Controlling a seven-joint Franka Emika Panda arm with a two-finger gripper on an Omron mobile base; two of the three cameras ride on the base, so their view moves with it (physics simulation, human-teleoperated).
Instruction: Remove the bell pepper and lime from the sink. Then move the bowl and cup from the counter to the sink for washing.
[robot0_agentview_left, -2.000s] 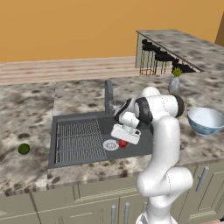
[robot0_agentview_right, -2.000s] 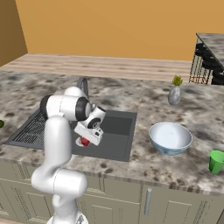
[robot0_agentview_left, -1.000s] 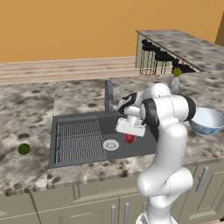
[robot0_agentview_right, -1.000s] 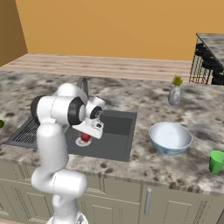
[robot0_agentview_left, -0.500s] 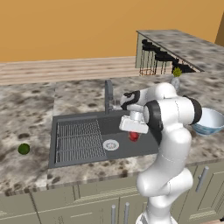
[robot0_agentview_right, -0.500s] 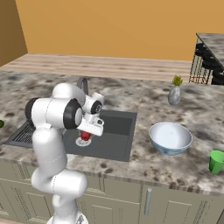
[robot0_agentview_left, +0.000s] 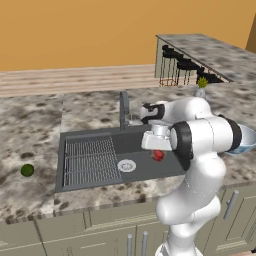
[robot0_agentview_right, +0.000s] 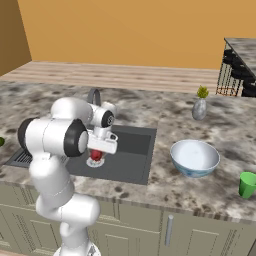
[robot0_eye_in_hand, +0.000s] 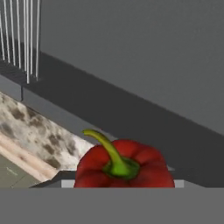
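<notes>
One red bell pepper (robot0_eye_in_hand: 124, 165), catalogued at the fingers (robot0_agentview_left: 159, 151) above the sink (robot0_agentview_left: 145, 142). Against the frame of two seconds ago we record a change: the pepper then hung low over the basin floor just beside the white drain (robot0_agentview_left: 126, 165); we now find it higher and further toward the bowl's side of the basin, clear of the drain, and the arm's elbow has swung out over the table (robot0_agentview_left: 30, 130).

Position relative to the fingers: the pepper sits directly under the white hand in both base views (robot0_agentview_right: 96, 155), and in the hand view it lies close at the bottom edge, between where the tips stand. We cannot make out the tips themselves; the pepper hangs off the basin floor beneath the hand, so we enter it as gripped.

Orientation: the curved green stem (robot0_eye_in_hand: 105, 146) points up toward the hand camera, so the long axis runs along the fingers.

Also entered: lime (robot0_agentview_left: 27, 170) on the table left of the sink; bowl (robot0_agentview_right: 194, 157) and cup (robot0_agentview_right: 247, 184) on the table, right of it.
</notes>
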